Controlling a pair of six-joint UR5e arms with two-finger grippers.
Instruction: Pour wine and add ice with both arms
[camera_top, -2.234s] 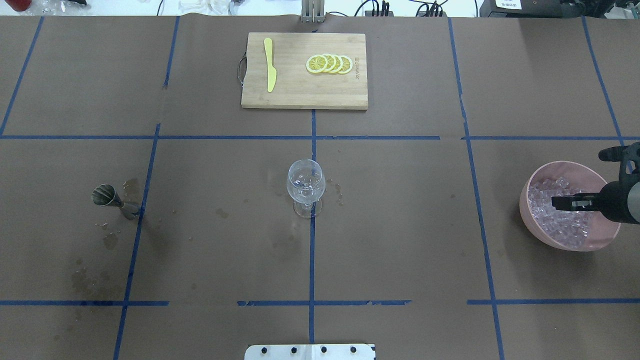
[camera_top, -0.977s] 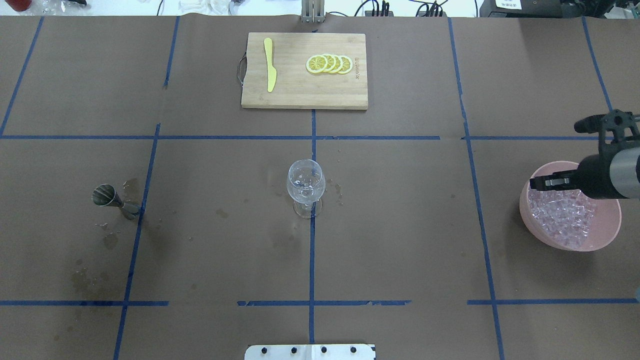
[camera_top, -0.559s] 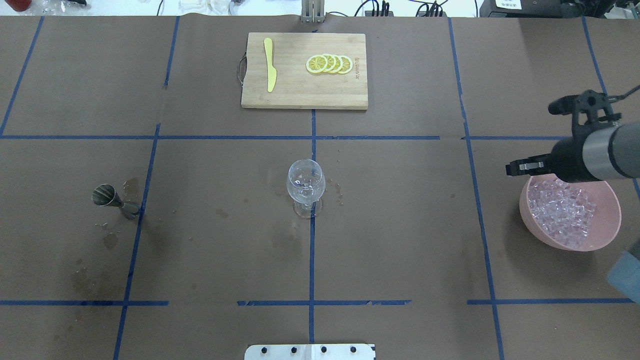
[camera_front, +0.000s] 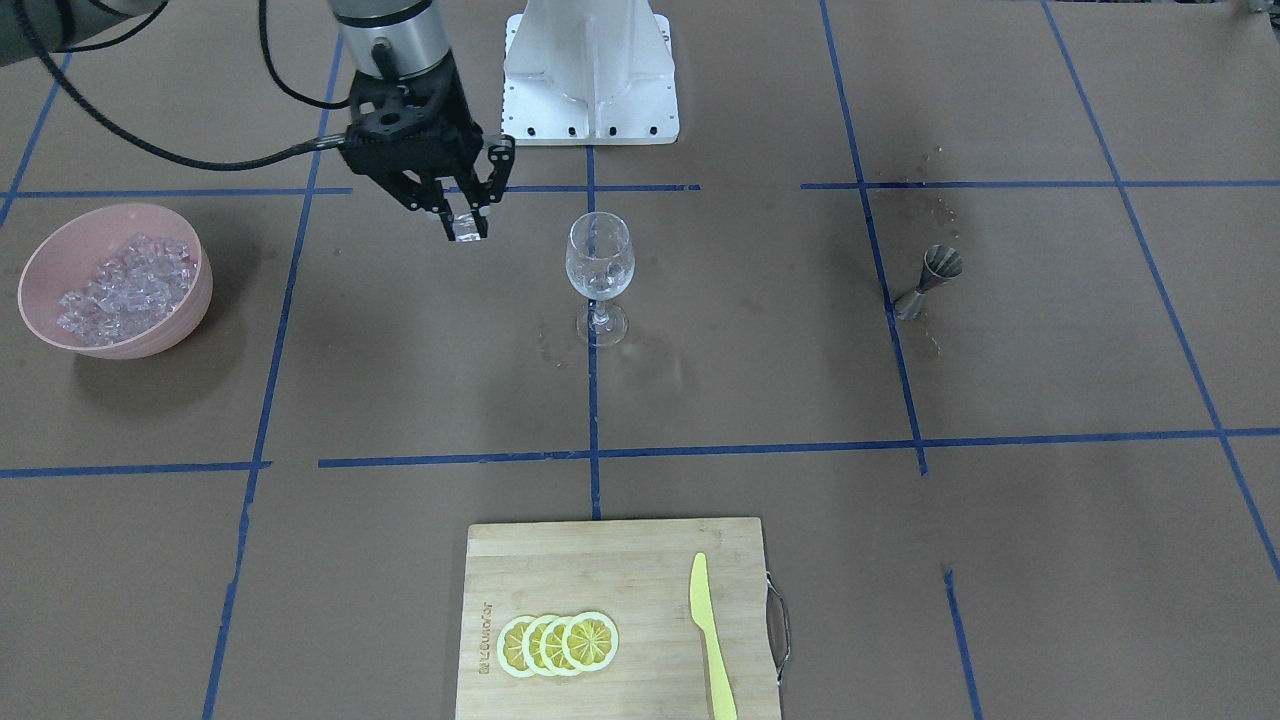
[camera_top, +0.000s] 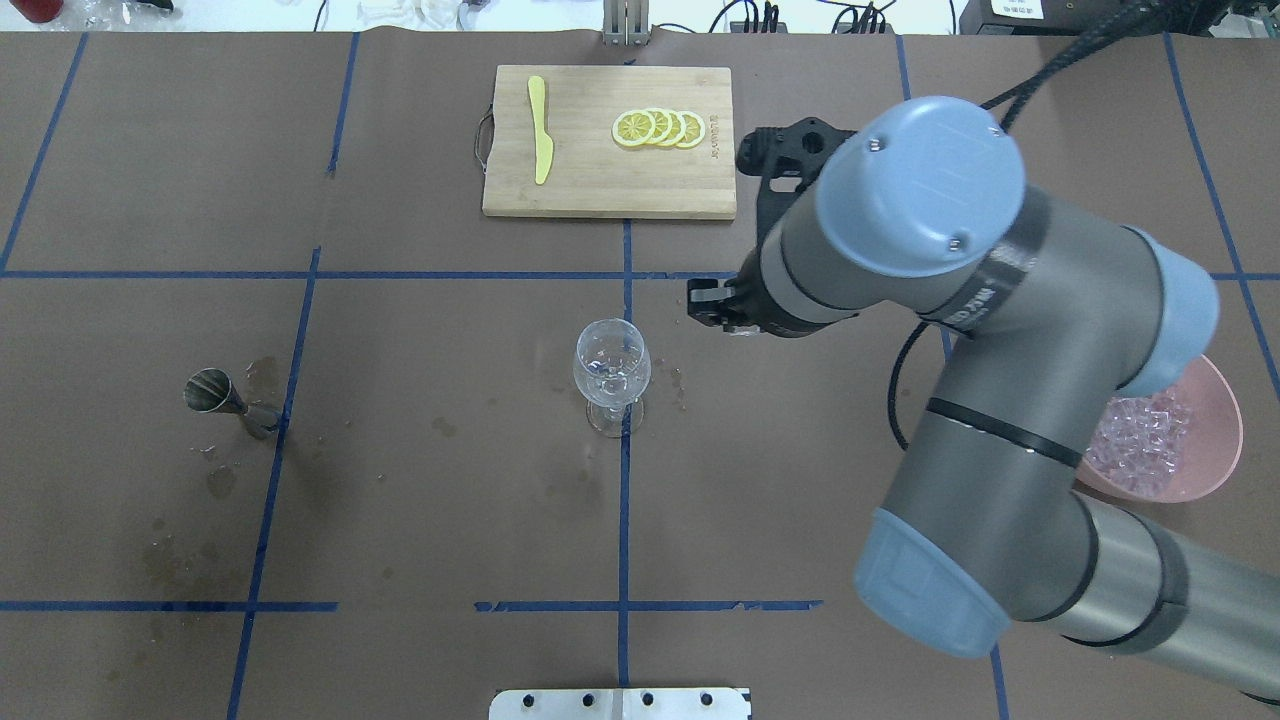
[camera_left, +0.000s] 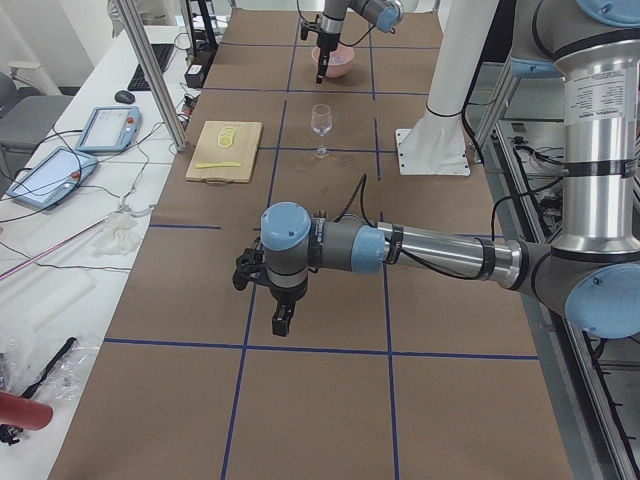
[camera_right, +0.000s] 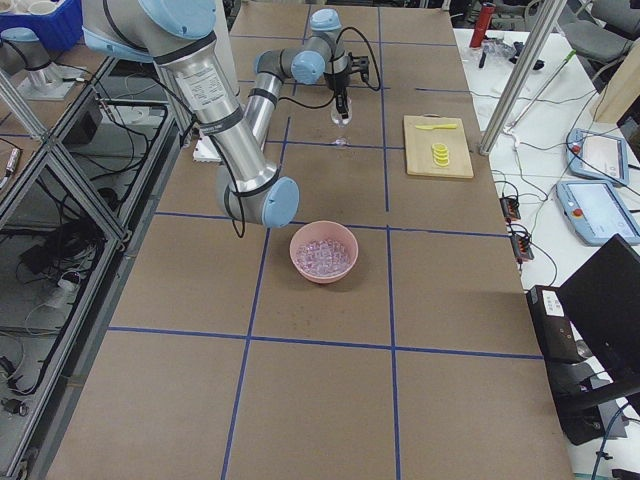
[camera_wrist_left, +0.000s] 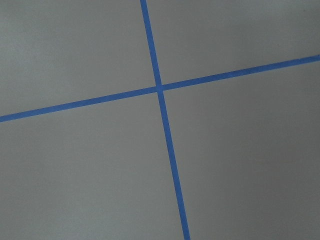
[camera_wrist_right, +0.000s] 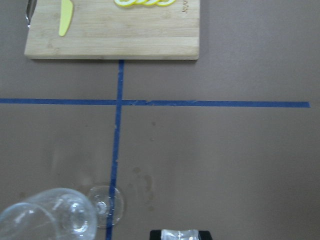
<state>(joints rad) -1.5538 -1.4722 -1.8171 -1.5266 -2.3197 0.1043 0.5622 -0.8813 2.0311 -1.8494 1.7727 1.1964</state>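
Note:
My right gripper (camera_front: 466, 224) is shut on a small clear ice cube (camera_wrist_right: 180, 234) and hangs above the table, just to the robot's right of the wine glass (camera_front: 599, 262). In the overhead view the gripper (camera_top: 716, 310) sits a little right of and beyond the glass (camera_top: 611, 365). The glass stands upright at the table's centre and looks clear inside. The pink bowl (camera_front: 190, 300) full of ice (camera_front: 120, 278) stands at the far right of the robot. My left gripper (camera_left: 283, 320) shows only in the exterior left view, over bare table; it is empty, but I cannot tell whether it is open or closed.
A metal jigger (camera_front: 930, 272) stands on the robot's left, with wet stains around it. A wooden cutting board (camera_front: 600, 570) at the far edge bears lemon slices (camera_front: 558, 642) and a yellow knife (camera_front: 708, 640). The white pedestal base (camera_front: 590, 90) is at the near edge.
My right gripper has risen out of the ice bowl and swung left across the table to beside the wine glass, with an ice cube in it. Nothing else has moved.

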